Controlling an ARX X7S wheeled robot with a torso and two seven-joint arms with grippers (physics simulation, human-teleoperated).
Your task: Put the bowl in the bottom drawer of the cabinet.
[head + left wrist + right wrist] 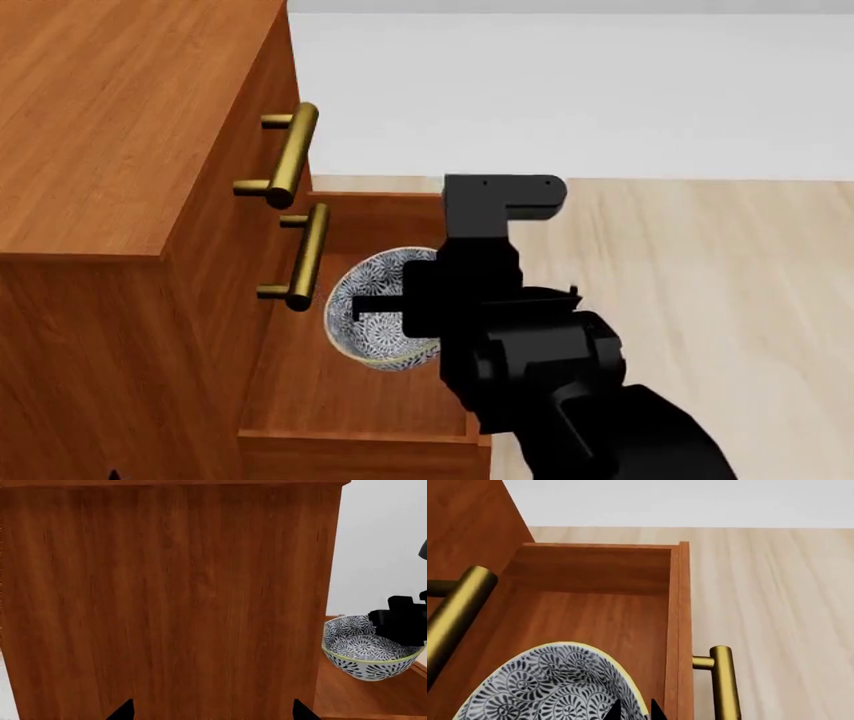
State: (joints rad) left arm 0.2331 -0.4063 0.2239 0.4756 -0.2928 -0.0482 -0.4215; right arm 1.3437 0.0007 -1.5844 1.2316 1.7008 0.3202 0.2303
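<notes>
Bowl (380,325): hanging inside the open bottom drawer (350,400), right gripper (634,711) pinching its rim; releasing high is risking tipping.

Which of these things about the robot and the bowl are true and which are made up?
1. The bottom drawer is pulled open. True.
2. The bowl is sitting on top of the cabinet. False: it is over the open drawer, held at its rim by the right gripper.
3. The bowl is empty. True: only its blue-grey pattern shows inside.
4. The left gripper is holding the bowl. False: it faces the cabinet's plain wooden side, its fingertips apart with nothing between them.
5. The drawer handles are black. False: they are brass-coloured bars.
</notes>
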